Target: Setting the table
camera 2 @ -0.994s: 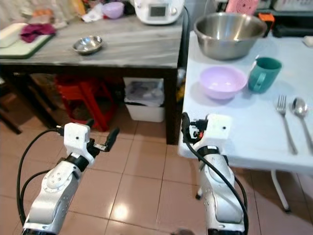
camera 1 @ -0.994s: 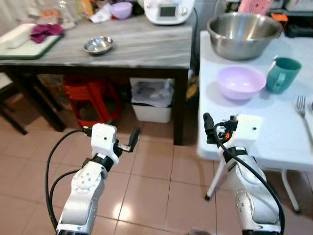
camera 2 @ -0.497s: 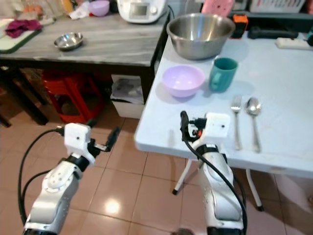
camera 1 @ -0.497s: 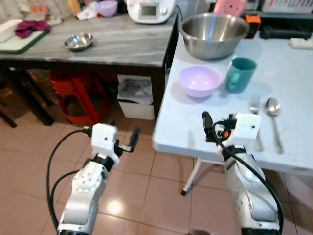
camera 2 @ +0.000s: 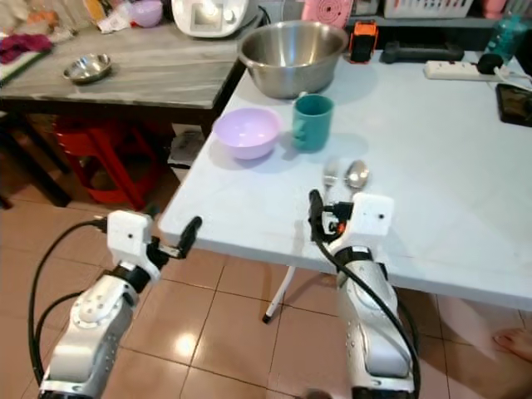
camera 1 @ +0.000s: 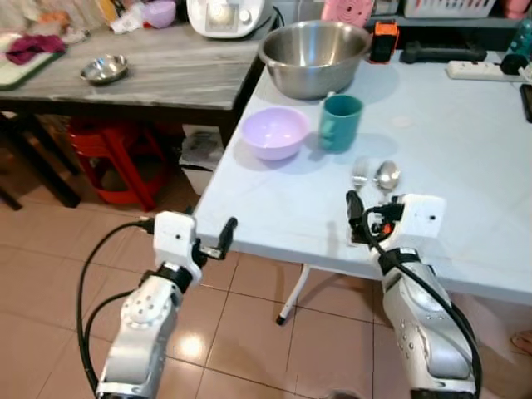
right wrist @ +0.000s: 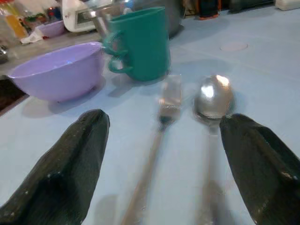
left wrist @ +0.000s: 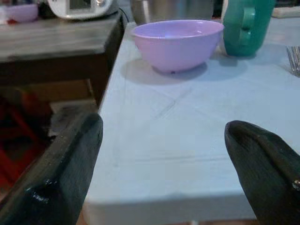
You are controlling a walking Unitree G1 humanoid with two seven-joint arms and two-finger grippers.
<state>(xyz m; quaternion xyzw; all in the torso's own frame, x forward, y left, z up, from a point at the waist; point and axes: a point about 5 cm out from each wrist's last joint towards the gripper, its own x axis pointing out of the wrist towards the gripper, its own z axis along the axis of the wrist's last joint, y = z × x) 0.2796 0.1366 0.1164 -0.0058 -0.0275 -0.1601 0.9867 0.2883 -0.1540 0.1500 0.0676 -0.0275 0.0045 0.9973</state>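
A lilac bowl (camera 1: pixel 274 133), a teal mug (camera 1: pixel 341 123) and a big steel bowl (camera 1: pixel 314 58) stand at the back left part of the white table (camera 1: pixel 465 166). A fork (camera 1: pixel 360 173) and a spoon (camera 1: pixel 386 174) lie side by side in front of the mug. My right gripper (right wrist: pixel 164 159) is open, low over the table's front edge, facing the fork (right wrist: pixel 161 117) and spoon (right wrist: pixel 213 101) just ahead. My left gripper (left wrist: pixel 164 164) is open off the table's front left corner, looking at the bowl (left wrist: pixel 176 42).
A dark table with a grey top (camera 1: pixel 166 75) stands at the left, carrying a small steel bowl (camera 1: pixel 104 69) and a white appliance (camera 1: pixel 224 15). A red stool (camera 1: pixel 125 150) is under it. A power strip (camera 1: pixel 482 71) lies at the back. A person's foot (camera 2: pixel 511 341) shows at the lower right.
The whole view has swung from the dark table to the white table, which now lies right before me. Both arms keep the same pose, fingers open.
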